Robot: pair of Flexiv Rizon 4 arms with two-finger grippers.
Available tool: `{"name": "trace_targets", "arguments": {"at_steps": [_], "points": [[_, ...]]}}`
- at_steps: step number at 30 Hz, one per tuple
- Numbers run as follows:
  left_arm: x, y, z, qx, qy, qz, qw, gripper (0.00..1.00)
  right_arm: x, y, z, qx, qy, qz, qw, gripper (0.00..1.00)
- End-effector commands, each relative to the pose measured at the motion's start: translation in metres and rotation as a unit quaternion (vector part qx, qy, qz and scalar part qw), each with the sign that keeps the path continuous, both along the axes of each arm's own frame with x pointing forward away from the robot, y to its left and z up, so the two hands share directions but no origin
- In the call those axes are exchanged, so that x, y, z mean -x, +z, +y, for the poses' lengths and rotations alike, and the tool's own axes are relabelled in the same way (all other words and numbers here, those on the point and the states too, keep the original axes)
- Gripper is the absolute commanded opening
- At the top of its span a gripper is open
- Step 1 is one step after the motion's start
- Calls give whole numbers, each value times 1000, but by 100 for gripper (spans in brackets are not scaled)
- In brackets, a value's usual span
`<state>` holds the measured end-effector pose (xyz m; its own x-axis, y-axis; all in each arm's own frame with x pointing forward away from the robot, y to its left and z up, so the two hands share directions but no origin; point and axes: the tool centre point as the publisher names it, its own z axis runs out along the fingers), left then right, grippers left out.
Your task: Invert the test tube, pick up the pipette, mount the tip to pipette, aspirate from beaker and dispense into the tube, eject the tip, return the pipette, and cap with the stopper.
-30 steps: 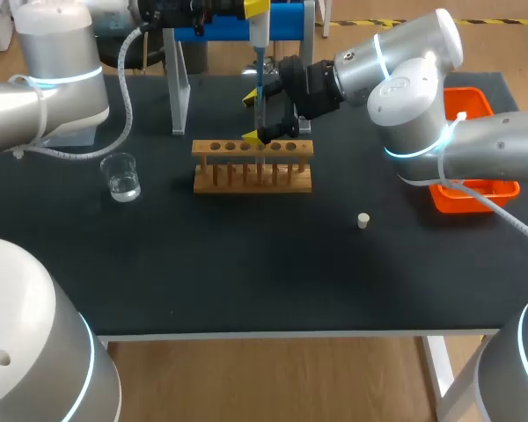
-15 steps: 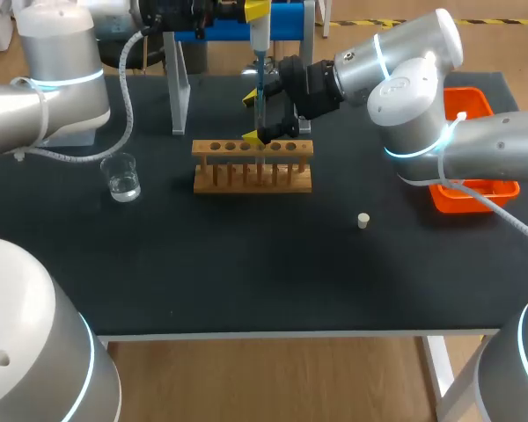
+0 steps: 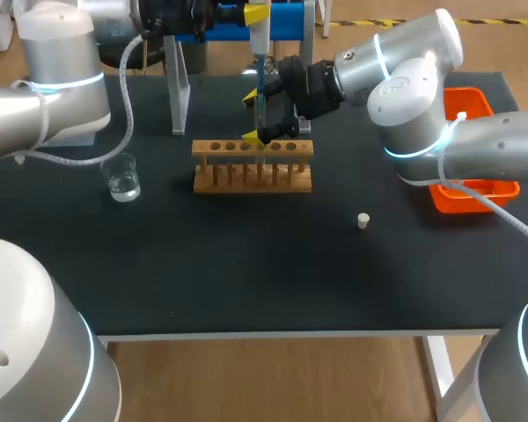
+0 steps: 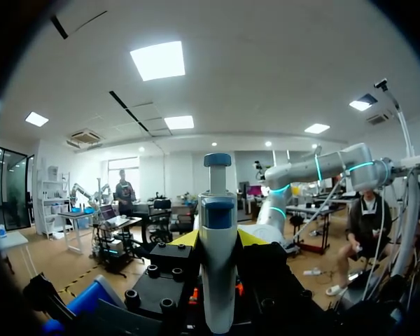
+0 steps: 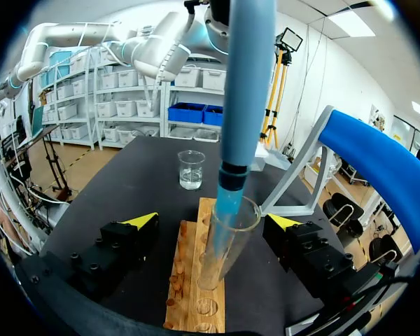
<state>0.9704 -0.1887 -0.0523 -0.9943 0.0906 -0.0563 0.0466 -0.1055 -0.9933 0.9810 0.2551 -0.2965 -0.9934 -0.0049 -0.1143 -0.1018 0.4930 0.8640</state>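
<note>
Both grippers sit as before: left gripper [image 4: 218, 239] clenched on the pipette [image 4: 218, 273], its tip [image 5: 230, 201] inside the test tube [image 5: 220, 255] in the far-middle rack [image 5: 187, 280]; right gripper [image 5: 213, 221] released around it.

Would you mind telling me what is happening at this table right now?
The left gripper holds the pipette upright above the wooden rack, its tip reaching into the mouth of the test tube standing there. The right gripper sits open around that tube without touching it. The beaker and the stopper stand off to the sides.
</note>
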Motion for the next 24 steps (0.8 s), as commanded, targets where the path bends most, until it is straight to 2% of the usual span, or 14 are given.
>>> {"name": "trace_targets", "arguments": {"at_steps": [1, 24], "points": [[-4, -3, 0, 3, -6, 0, 1000, 0, 0, 1, -1, 1, 1, 1, 1000, 100], [-5, -13, 2, 4, -4, 9, 1000, 0, 0, 1, -1, 1, 1, 1, 1000, 100]]}}
